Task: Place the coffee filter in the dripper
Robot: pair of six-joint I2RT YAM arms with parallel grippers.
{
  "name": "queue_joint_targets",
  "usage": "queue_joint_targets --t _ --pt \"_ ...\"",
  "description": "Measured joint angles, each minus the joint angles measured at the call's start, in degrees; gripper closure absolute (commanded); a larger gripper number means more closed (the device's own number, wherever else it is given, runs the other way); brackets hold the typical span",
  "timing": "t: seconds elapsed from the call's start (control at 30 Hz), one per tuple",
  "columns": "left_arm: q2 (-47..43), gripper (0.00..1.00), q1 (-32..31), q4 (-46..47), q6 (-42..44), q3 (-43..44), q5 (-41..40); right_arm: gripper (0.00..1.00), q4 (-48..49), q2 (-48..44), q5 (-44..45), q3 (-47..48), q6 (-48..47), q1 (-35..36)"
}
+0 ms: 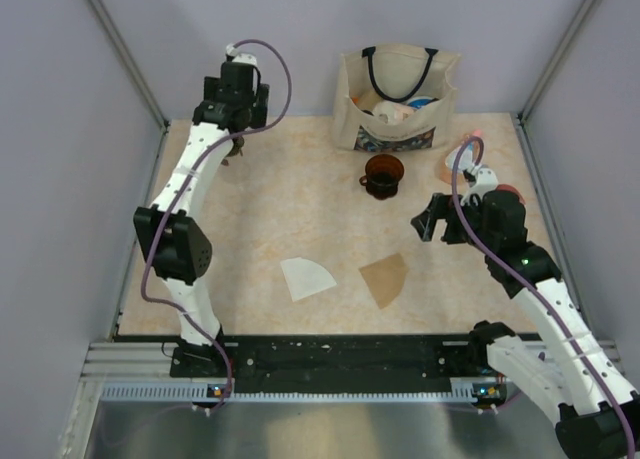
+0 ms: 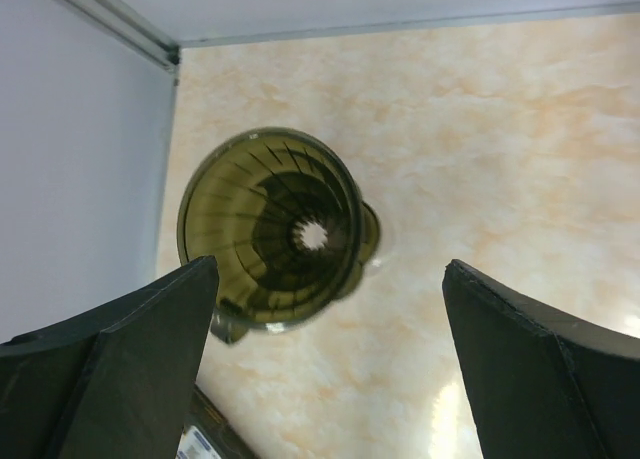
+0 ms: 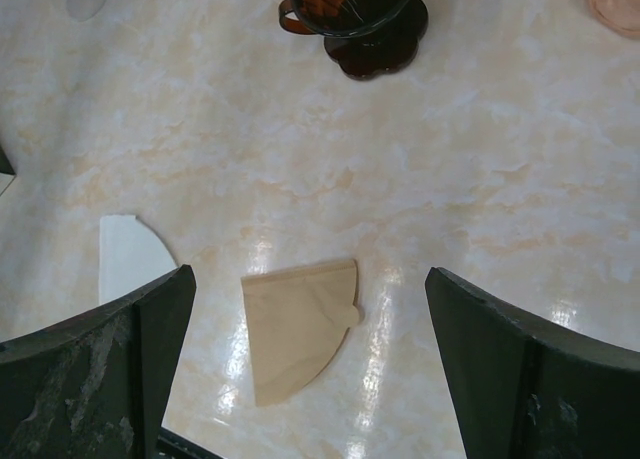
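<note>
A brown coffee filter (image 1: 386, 277) (image 3: 300, 329) lies flat on the table near the front, with a white filter (image 1: 306, 277) (image 3: 130, 254) to its left. A dark amber dripper (image 1: 383, 174) (image 3: 355, 14) stands mid-table. An olive-green dripper (image 2: 270, 229) sits at the far left corner, mostly hidden under the arm in the top view. My left gripper (image 1: 237, 141) (image 2: 328, 279) hangs open above the table just beside it, holding nothing. My right gripper (image 1: 432, 219) (image 3: 310, 279) is open and empty, hovering behind and to the right of the brown filter.
A cream tote bag (image 1: 398, 99) with items inside stands at the back centre. A pink object (image 1: 470, 154) (image 3: 615, 4) lies at the right, behind my right arm. Grey walls (image 1: 70, 129) enclose the table on three sides.
</note>
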Motion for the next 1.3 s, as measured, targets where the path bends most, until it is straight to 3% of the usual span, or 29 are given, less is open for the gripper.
queue_joint_targets --t 0.1,0.2,0.4,0.53,0.77,0.93,1.3 --pt "-7.58 0.01 -0.26 -0.07 -4.35 -4.52 5.46 0.01 -0.33 -0.33 0.15 0.0 0.07 0.0" --pt "-21.55 0.01 -0.94 1.31 -11.04 -15.21 10.6 0.01 -0.61 -0.61 -0.57 -0.04 0.2 0.0" --pt "-54.12 0.01 -2.08 9.44 -29.49 -49.03 21.14 0.01 1.75 0.07 -6.71 -2.23 2.19 0.0" --pt "-65.22 0.01 -3.69 10.45 -39.26 -67.28 28.7 0.01 5.29 4.35 -11.47 -3.41 4.46 0.96" --pt "-73.68 0.06 -7.15 7.02 -49.51 -85.29 39.65 0.02 15.72 18.14 -12.09 -5.03 9.7 14.38" --pt "-75.71 0.28 -7.78 9.62 -53.29 -93.66 44.96 0.04 22.29 32.39 -12.7 -3.08 13.92 20.04" --pt "-63.25 0.64 -12.07 22.67 -58.75 -100.13 47.21 0.11 30.93 52.68 -13.03 5.68 20.39 27.98"
